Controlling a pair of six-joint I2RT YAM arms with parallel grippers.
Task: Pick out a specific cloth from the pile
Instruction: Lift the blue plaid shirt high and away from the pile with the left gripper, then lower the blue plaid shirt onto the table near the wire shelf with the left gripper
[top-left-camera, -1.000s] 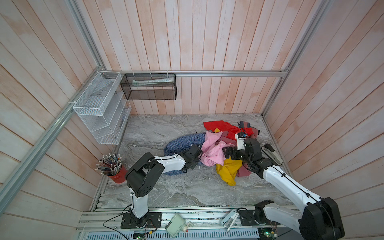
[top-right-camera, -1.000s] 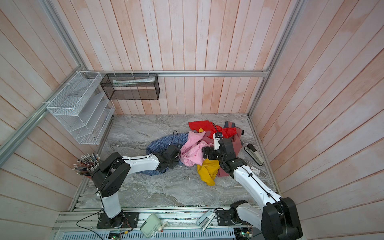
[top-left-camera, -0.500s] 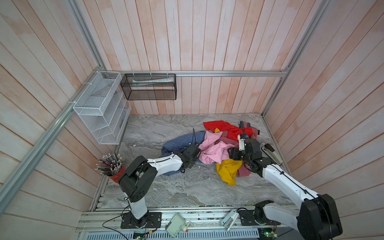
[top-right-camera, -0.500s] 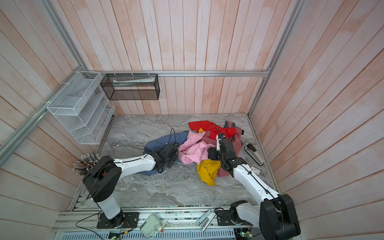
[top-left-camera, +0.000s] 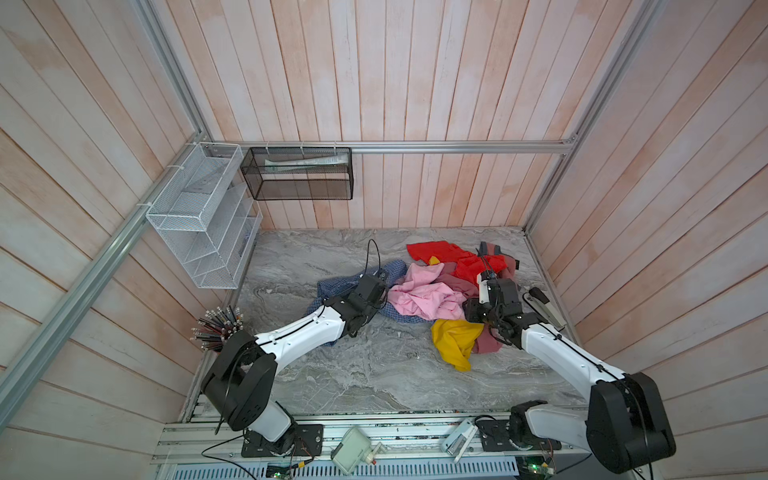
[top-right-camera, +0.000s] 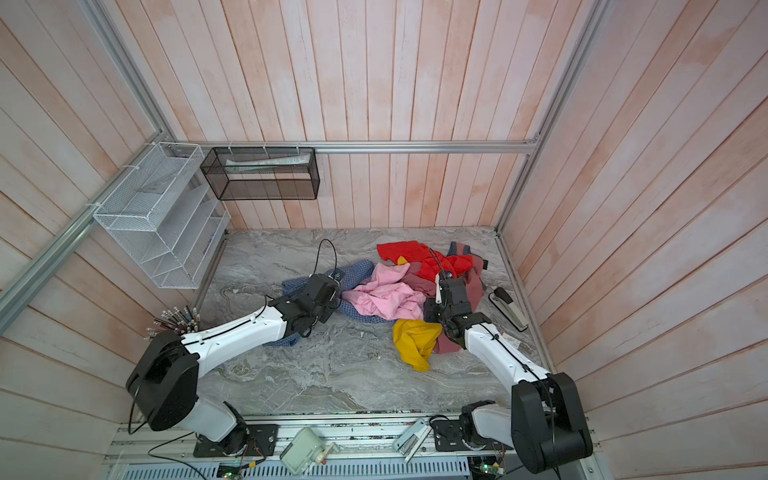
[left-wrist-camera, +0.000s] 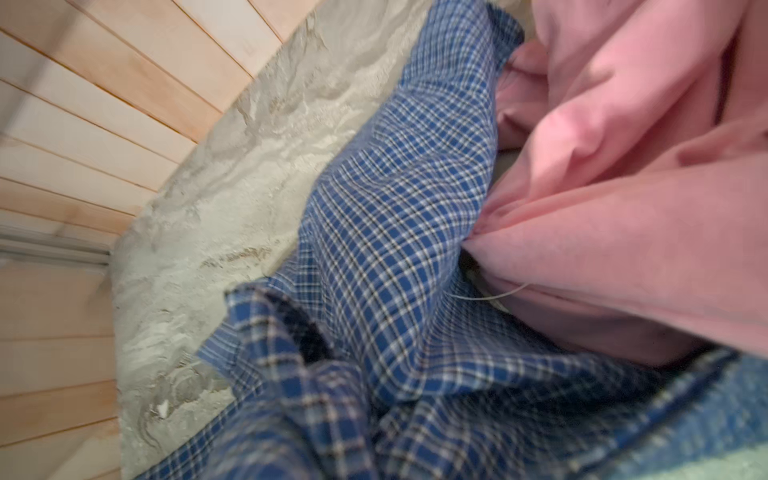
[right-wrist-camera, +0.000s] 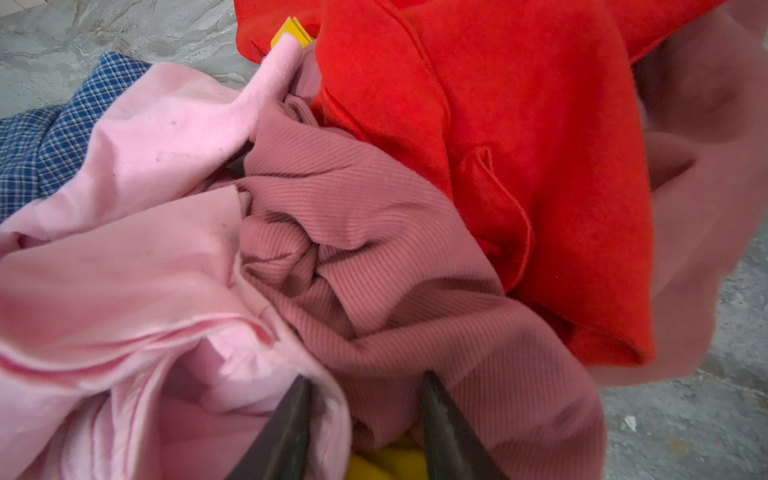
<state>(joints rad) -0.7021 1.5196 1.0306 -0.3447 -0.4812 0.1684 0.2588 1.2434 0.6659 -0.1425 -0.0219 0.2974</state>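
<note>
Two pincers are set for the pulling-out step: the left pincer (top-left-camera: 376, 291) is shut, seemingly on the large blue-and-white small-check woven shirt (left-wrist-camera: 395, 208) lying partly under the heap of mixed garments (top-left-camera: 461, 266), the right pincer (right-wrist-camera: 365, 378) is held half-open over pink folds (right-wrist-camera: 124, 270), and a drag clear of the heap is judged needed next.

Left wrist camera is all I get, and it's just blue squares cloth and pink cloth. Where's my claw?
Observer: In a top view the left gripper sits shut on the checked shirt, right beside the pink garment.
Operator: What's the other claw doing?
Observer: The right gripper is at the other side of the pile, fingers apart over pink and dusty rose cloth.
Operator: Any more colours?
Observer: A yellow garment lies at the pile's near edge, a red garment at the far edge.
</note>
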